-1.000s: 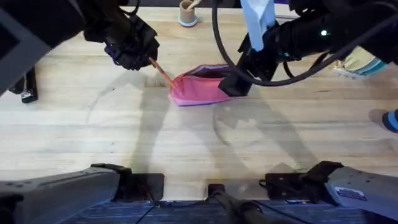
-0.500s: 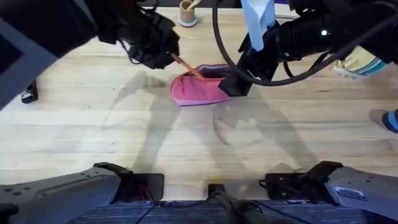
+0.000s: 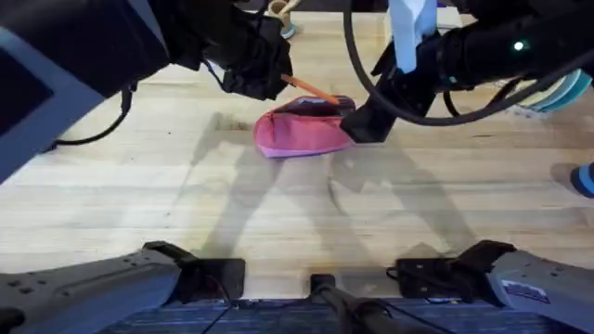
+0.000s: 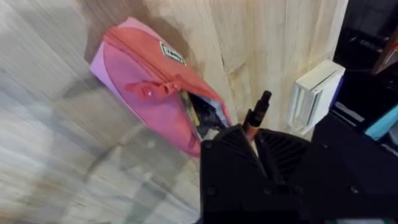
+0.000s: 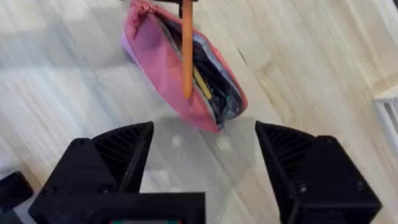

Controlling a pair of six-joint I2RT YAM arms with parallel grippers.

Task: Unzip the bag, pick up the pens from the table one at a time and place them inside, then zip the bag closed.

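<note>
The pink soft fabric pouch (image 3: 302,132) lies unzipped on the pale wooden plank desk (image 3: 278,213). The left gripper (image 3: 269,79) clamps the thin orange pen (image 3: 314,90), whose tip hangs over the pouch opening. The right gripper (image 5: 202,168), fingers spread wide and empty, sits just beside the pouch end.

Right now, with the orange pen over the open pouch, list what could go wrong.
1. The orange pen lies slanted across the mouth of the pouch; released like this, it may catch on the rim and roll onto the table.
2. The left gripper grips the pen near one end, so the long free end could swing.
3. The right gripper is open beside the pouch; nothing visibly pins it, so a push could shift it.
</note>
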